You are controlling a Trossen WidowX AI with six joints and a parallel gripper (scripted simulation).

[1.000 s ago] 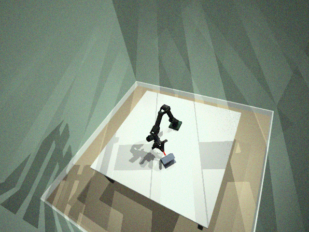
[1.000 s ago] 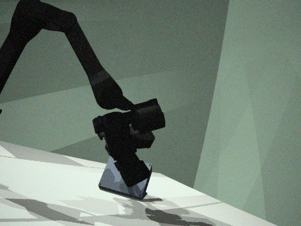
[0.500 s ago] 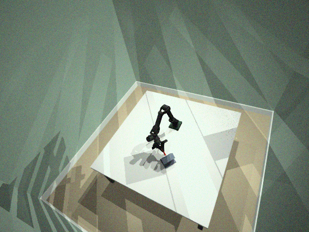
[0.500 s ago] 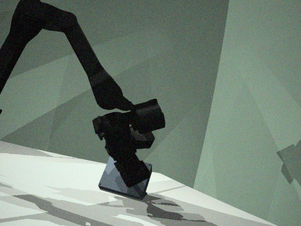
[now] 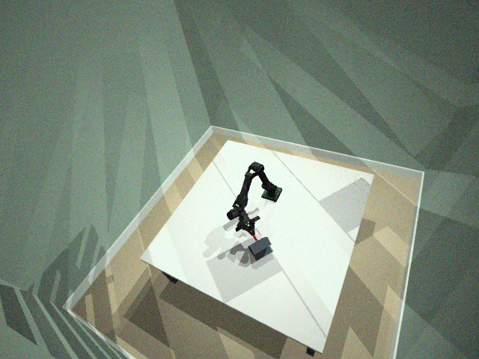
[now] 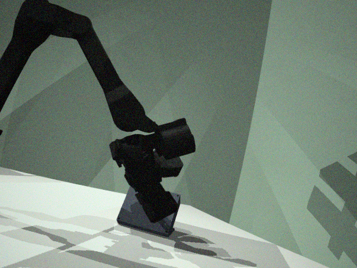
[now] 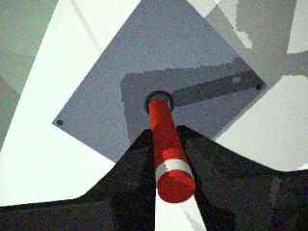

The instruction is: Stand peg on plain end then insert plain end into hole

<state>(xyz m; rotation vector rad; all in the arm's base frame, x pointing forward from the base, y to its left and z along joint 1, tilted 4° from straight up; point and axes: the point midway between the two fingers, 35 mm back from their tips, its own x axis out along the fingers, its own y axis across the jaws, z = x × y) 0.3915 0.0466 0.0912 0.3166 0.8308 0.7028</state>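
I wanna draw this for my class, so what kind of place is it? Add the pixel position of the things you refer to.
It looks like a robot practice or testing room, I think. There's a black robot arm [image 5: 244,190] [image 6: 102,63] on a big white table [image 5: 309,247] [image 6: 86,199], and a slanted block [image 5: 260,248] [image 6: 131,211] [image 7: 192,43] with a round hole.

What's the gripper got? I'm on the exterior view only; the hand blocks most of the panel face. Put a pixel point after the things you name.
Observer: The gripper [image 5: 253,232] [image 6: 165,213] [image 7: 165,135] is shut on a red peg [image 5: 254,235] [image 7: 166,130]; the wrist view shows it between the fingers.
Operator: Which end is toward the panel?
Observer: The plain end. The white band [image 7: 173,166] is near the opposite end, on the camera's side of the fingers.
Operator: Lined up with the hole?
Observer: In the wrist view the plain end overlaps the ringed hole [image 7: 153,93] in the sloped panel [image 5: 260,248] [image 6: 131,211] [image 7: 103,91]. How deep it sits, if at all, I can't tell.
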